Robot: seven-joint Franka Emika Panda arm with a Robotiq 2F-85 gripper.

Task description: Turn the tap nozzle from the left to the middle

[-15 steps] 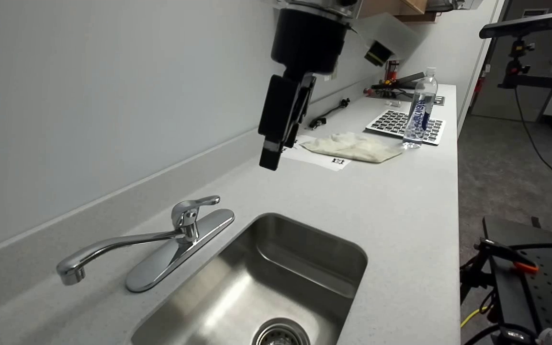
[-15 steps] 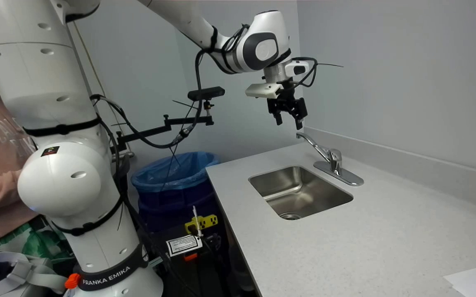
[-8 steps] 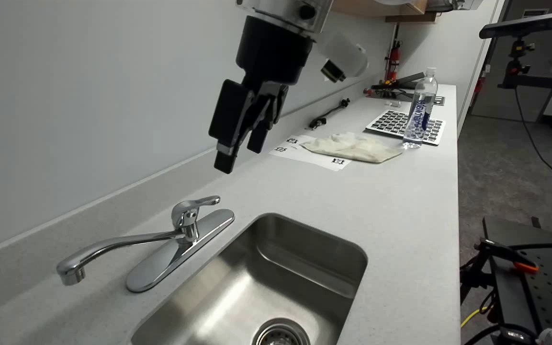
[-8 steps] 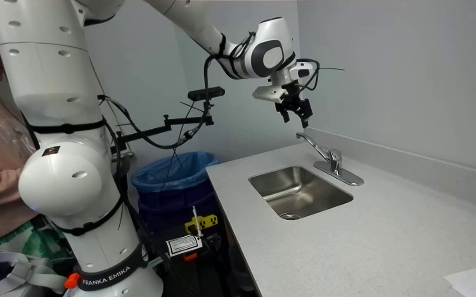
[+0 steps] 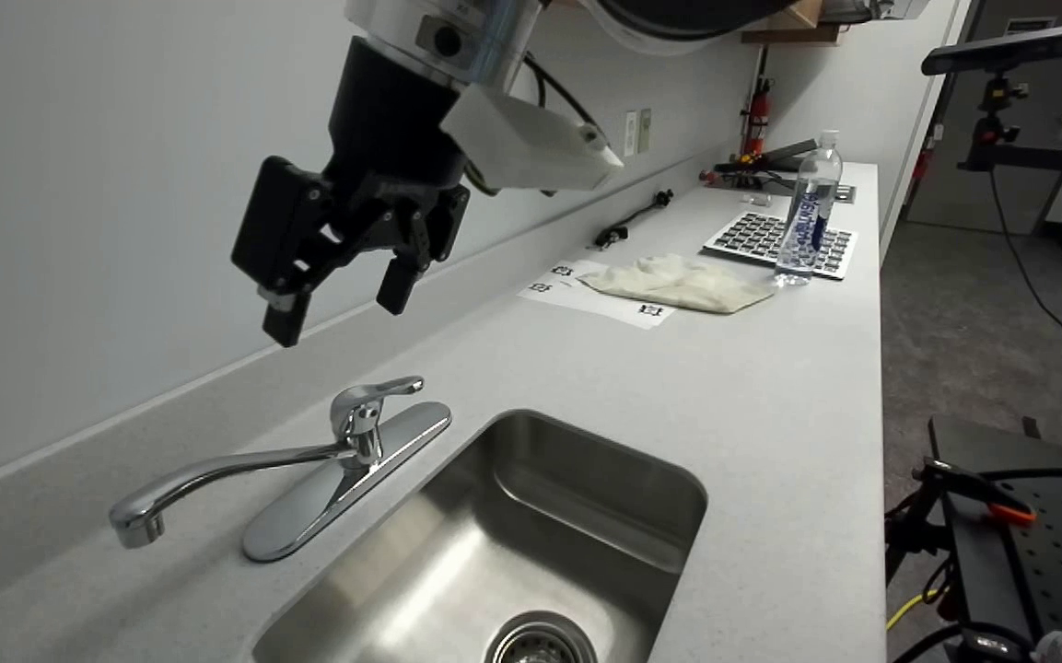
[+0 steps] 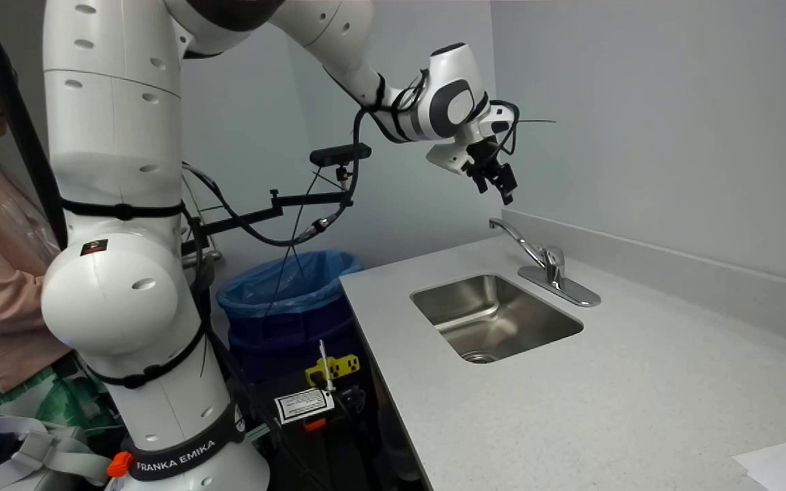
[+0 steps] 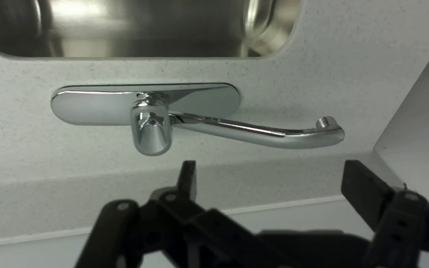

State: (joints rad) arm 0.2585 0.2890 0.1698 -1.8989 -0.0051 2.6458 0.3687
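The tap nozzle is a long chrome spout with a downturned tip. It shows in both exterior views [image 5: 217, 466] [image 6: 519, 239] and in the wrist view [image 7: 255, 133]. It points off to one side along the faucet's base plate [image 5: 309, 506], and its tip is over the counter, not over the sink. The short lever handle [image 5: 392, 387] sits on top of the faucet. My gripper [image 5: 342, 311] is open and empty in the air above the faucet, apart from it. In the wrist view the fingers [image 7: 268, 167] stand wide apart, on the wall side of the nozzle.
The steel sink [image 5: 604, 460] lies in front of the faucet. A wall with a low backsplash [image 6: 638, 245] runs close behind it. A cloth [image 5: 678, 281], a bottle [image 5: 807, 221] and a keyboard-like board [image 5: 747, 235] lie farther along the counter. A side wall [image 7: 422, 149] stands near the nozzle's tip.
My gripper has moved across towards the faucet and has tilted and turned, so both fingers now show apart. The arm has swung along with it. The nozzle has not moved.
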